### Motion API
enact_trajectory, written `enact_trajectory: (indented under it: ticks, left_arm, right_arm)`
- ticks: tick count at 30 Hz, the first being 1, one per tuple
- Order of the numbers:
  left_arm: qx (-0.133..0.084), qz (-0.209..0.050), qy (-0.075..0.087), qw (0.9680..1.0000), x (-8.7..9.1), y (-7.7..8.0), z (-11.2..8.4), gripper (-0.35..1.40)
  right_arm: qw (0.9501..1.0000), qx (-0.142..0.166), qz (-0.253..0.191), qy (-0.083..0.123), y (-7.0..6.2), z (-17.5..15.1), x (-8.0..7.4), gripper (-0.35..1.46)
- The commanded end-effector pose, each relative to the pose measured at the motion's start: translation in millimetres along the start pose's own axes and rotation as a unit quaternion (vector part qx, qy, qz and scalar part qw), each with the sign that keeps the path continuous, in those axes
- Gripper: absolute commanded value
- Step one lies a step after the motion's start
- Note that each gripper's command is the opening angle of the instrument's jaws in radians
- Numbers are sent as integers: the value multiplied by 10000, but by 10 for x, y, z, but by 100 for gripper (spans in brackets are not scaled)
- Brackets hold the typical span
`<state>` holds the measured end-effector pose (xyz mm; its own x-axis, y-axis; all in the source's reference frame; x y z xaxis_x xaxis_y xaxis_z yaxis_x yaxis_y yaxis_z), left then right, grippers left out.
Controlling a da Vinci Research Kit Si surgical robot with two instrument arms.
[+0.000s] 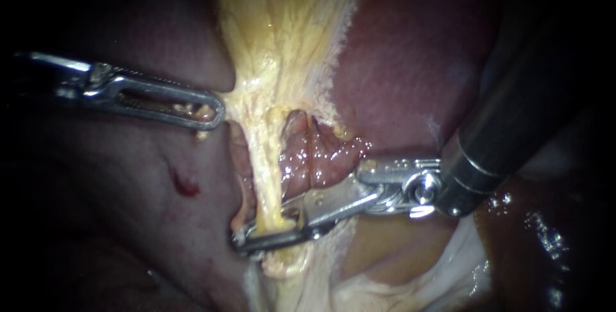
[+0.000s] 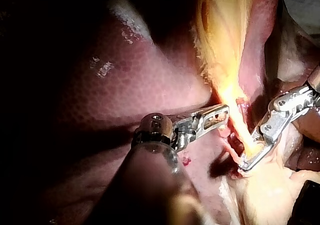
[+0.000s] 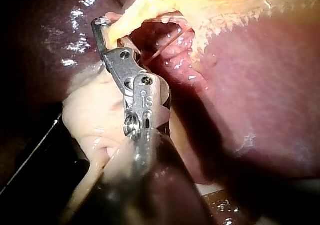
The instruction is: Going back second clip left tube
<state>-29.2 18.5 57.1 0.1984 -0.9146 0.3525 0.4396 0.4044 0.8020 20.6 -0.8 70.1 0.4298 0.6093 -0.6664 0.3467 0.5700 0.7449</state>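
Two instruments, one tube. Right instrument [image 1: 269, 225]: jaws apart, straddling the yellow tube [image 1: 266, 183], which runs through the gap between them; a firm grip from both sides is not seen. Left instrument [image 1: 215, 110]: jaws lie together, tip holding the edge of the one yellow tissue band [image 1: 282, 29] just ahead of it. The tube hangs from that band. Liver [image 1: 410, 61] lies behind both instruments. One red spot [image 1: 186, 187] sits under the left jaws.
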Motion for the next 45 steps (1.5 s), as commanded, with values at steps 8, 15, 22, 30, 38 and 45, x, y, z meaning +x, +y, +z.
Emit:
enact_trajectory:
  ticks: [8,15,22,30,38,45]
  left_arm:
    - [1,2,1,10000,0,0,0,-35]
    - [1,2,1,10000,0,0,-1,-35]
    - [1,2,1,10000,0,0,-1,-35]
    - [1,2,1,10000,0,0,-1,-35]
    - [2,2,1,10000,0,0,-1,-35]
    - [4,3,3,10000,1,0,-2,-35]
  right_arm:
    - [9999,-1,81,59,0,1,-2,16]
    - [9988,-316,128,359,1,1,-8,46]
    - [9977,-501,114,434,2,5,-10,50]
    - [9918,-1063,-562,431,10,-1,-12,50]
    - [9833,-1502,-959,367,22,-15,-22,50]
    - [9786,-1591,-1270,295,8,-31,-27,50]
